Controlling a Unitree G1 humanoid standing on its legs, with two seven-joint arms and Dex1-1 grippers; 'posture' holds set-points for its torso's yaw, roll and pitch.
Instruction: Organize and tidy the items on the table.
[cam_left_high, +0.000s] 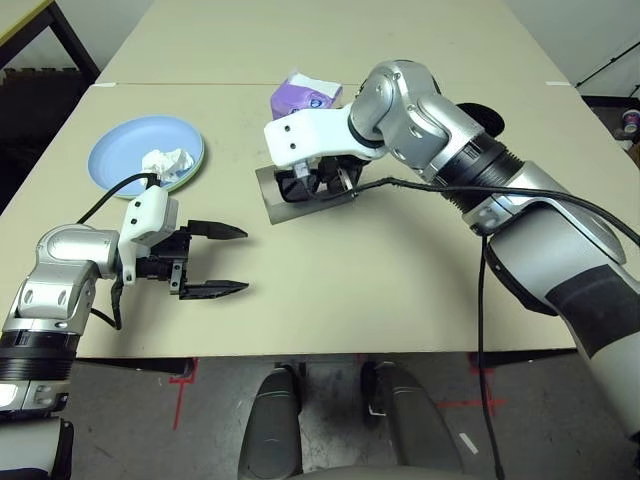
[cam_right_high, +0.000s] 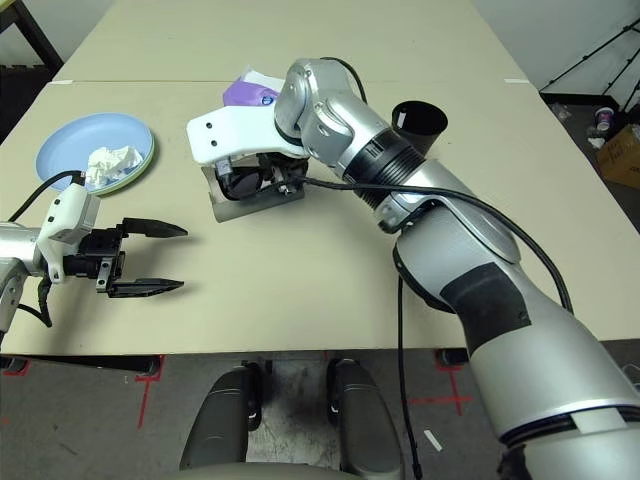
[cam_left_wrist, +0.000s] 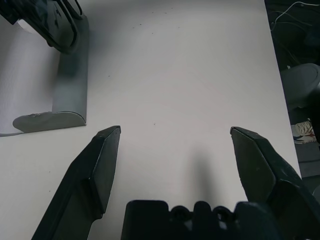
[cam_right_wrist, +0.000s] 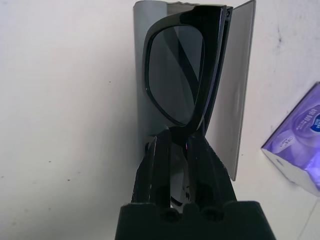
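Observation:
My right gripper is shut on the black sunglasses and holds them folded over the open grey glasses case, which lies mid-table. The case's flap lies flat beside the lenses. A crumpled white tissue rests on the pale blue plate, which is stacked on a green plate at the far left. The black cup stands behind my right forearm. My left gripper is open just above the table, near its front edge, with nothing between its fingers.
A purple tissue pack lies just behind the case. The table's seam runs across behind the plates. My right arm's black cable hangs over the front right. Bare tabletop stretches between the two grippers.

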